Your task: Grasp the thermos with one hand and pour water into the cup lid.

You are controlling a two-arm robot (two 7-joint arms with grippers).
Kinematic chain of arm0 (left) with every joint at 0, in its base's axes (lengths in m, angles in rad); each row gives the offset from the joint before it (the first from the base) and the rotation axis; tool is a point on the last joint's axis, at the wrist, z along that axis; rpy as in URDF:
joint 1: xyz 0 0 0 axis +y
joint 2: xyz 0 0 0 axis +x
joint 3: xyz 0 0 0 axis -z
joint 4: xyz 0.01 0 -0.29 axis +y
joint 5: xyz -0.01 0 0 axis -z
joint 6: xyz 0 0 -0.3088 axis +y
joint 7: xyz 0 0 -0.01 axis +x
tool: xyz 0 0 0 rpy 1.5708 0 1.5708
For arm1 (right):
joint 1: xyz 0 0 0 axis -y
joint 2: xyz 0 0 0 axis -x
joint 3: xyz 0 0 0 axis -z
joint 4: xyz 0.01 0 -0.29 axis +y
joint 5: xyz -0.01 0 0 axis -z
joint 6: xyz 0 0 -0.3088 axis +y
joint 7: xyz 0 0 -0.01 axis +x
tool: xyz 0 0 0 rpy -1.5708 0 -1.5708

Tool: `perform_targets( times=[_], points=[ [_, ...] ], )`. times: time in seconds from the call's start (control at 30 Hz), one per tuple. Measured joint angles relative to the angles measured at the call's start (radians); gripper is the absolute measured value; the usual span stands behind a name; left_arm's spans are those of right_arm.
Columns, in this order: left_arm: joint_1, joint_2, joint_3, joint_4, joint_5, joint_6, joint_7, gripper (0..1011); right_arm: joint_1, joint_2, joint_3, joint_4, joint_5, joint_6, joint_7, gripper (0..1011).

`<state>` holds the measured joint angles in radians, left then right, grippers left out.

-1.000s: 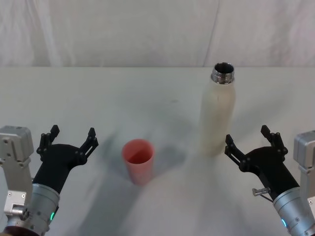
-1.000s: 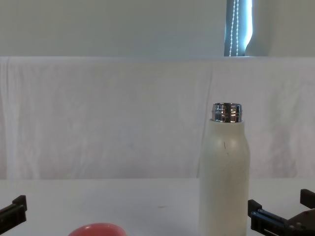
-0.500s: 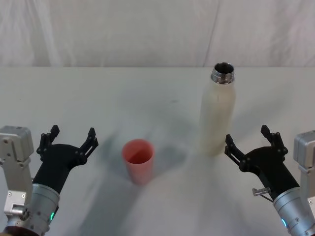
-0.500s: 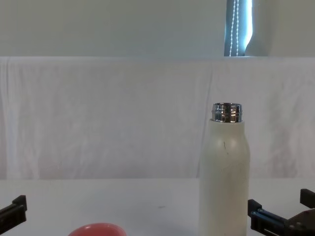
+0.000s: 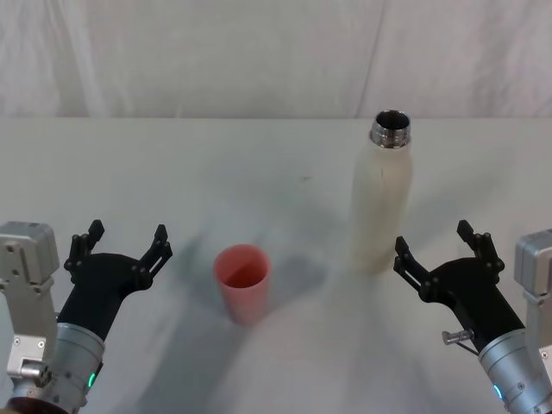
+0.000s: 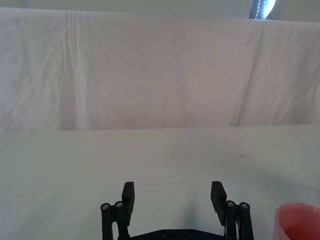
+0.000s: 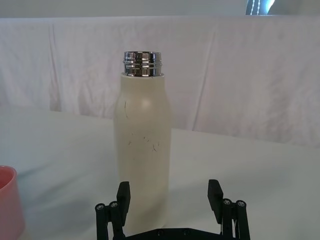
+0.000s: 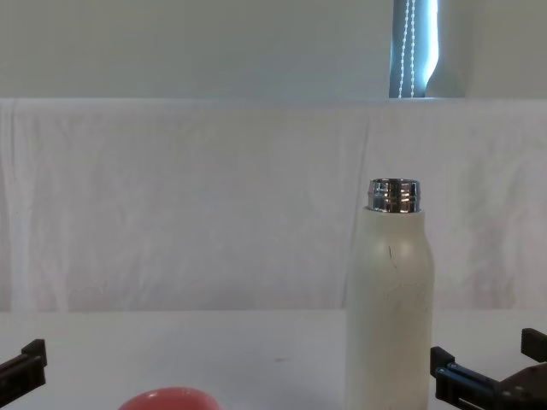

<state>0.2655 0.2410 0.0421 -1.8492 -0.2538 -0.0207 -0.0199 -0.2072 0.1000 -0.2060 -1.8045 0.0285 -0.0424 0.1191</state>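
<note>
Cream-white thermos (image 5: 380, 198) upright on the table (image 5: 172, 172), uncapped, chrome neck open, out toward one o'clock. Coral-red cup lid (image 5: 242, 281) upright nearer in, at about eleven o'clock, well apart from the bottle, apparently dry. Right gripper (image 5: 437, 251) near the bottle's base, at its five o'clock, jaws spread wide, touching nothing. Left gripper (image 5: 122, 247) at nine o'clock of the cup lid, jaws likewise spread, empty. Nothing accomplished yet, by the look of it: grasp, lift, tilt and pour all remaining.
</note>
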Motion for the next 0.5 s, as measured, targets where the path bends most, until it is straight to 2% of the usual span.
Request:
perform_targets(
  times=[0.5],
  points=[
    [0.000, 0.000, 0.000, 0.000, 0.000, 0.000, 0.000, 1001, 0.000, 0.000, 0.000, 0.000, 0.000, 0.000, 0.000, 1002]
  ],
)
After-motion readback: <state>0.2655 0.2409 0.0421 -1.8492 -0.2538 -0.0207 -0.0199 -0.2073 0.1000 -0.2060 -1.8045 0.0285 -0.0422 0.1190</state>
